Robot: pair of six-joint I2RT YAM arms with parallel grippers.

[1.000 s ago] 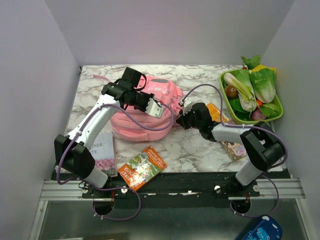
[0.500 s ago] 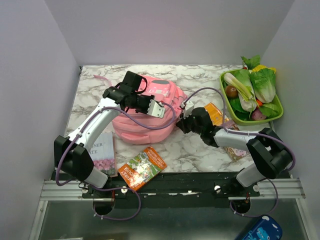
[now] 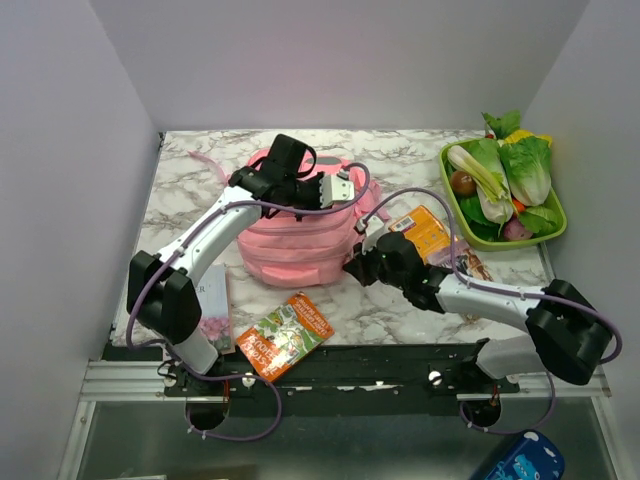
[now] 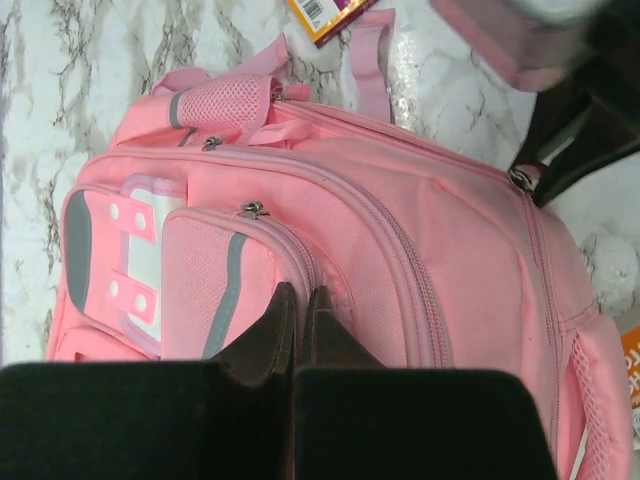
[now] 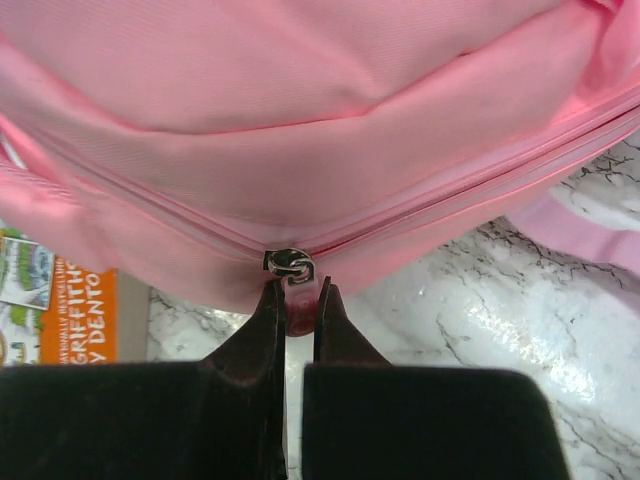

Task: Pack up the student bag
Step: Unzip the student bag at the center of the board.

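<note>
Student bag [image 3: 295, 240]: from above, it is seen lying in the middle of the marble table [image 3: 400, 305], between the two arms, with one strap trailing to the far left.
Top view, neighbours: an orange book [image 3: 285, 335] lies just in front of the bag at the near edge. A planner [image 3: 210, 305] is at the near left, and an orange packet [image 3: 420, 228] sits just right of the bag. A green tray [image 3: 556, 228] of vegetables stands well apart at the far right.
Top view, open room: bare marble is left at the far left and the near right. The side walls stand close to the table edges.
Left wrist view, left gripper [image 4: 300, 295]: it is clenched, with its tips at the front pocket's edge. Whether cloth is pinched cannot be told.
Left wrist view, zips: the main compartment's is partly open, behind the pull held by the right gripper.
Right wrist view, right gripper [image 5: 295, 292]: it is clamped on the pink zip pull [image 5: 297, 310] just below the metal slider, low on the bag near the table.
Step in hand, judged: the main compartment is being unzipped for packing.
Doing it well: the pull should be drawn along the zip line, not away from it. The bag should be pinned by the left gripper so the cloth is kept taut and not dragged. The small tab could easily be lost.
Edges to mind: the book and the packet lie close enough to be swept.
</note>
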